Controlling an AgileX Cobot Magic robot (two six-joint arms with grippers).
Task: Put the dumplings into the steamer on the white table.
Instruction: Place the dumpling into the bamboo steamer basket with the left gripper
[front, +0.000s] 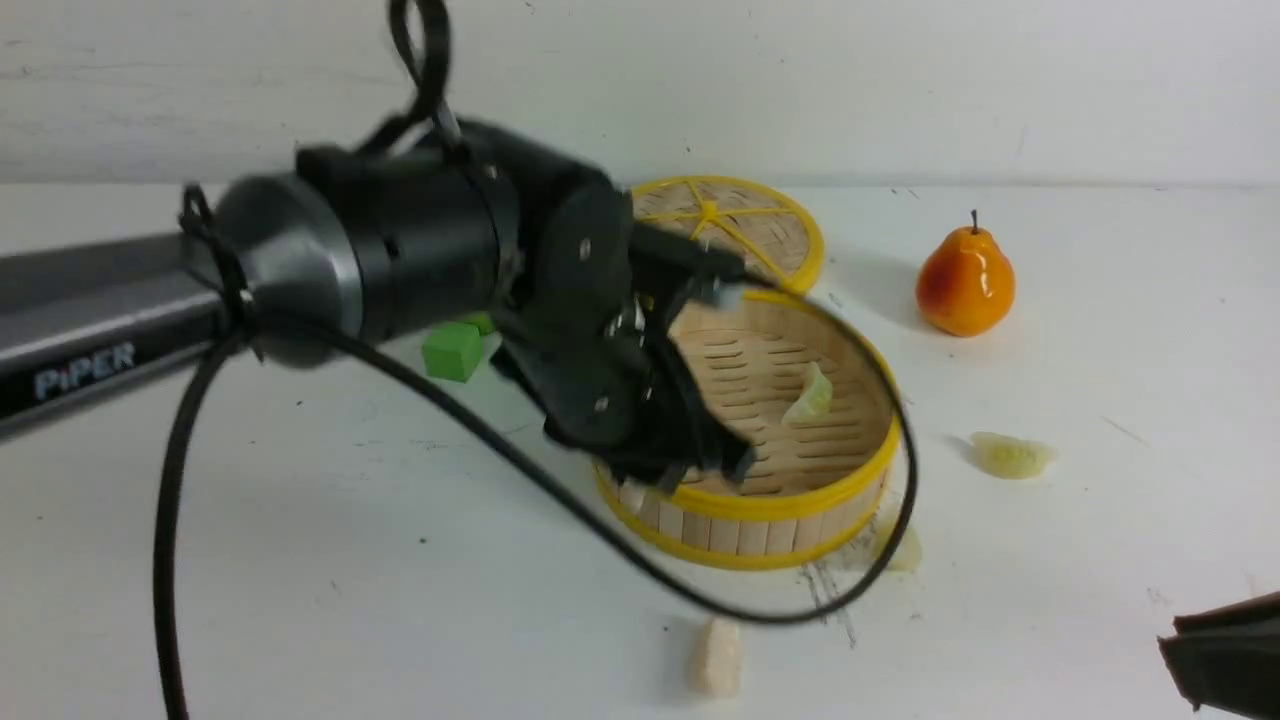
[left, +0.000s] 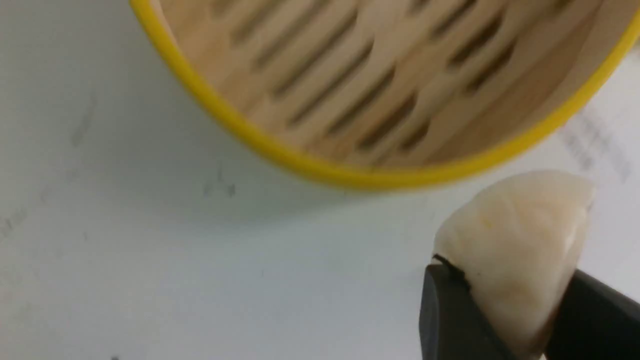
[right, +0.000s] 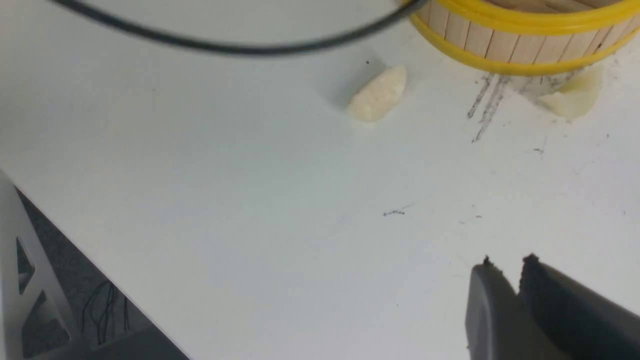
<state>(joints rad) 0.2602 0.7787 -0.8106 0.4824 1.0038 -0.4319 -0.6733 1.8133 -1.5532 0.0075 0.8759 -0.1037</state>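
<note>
while my left jaws clamp a white dumpling (left: 515, 240) by the steamer (left: 320, 172) rim, right jaws sit slightly open over bench (right: 250, 200) | green dumpling (front: 810, 395) in steamer

The steamer (front: 760, 530) is pale wood strips with smooth yellow rims. The white table (front: 400, 560) looks matt and scuffed. The pear (front: 965, 285) shines, maybe plastic.

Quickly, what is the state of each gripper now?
Left gripper: closed on a cream-white dumpling.
Right gripper: slightly open, holding nothing.
</note>
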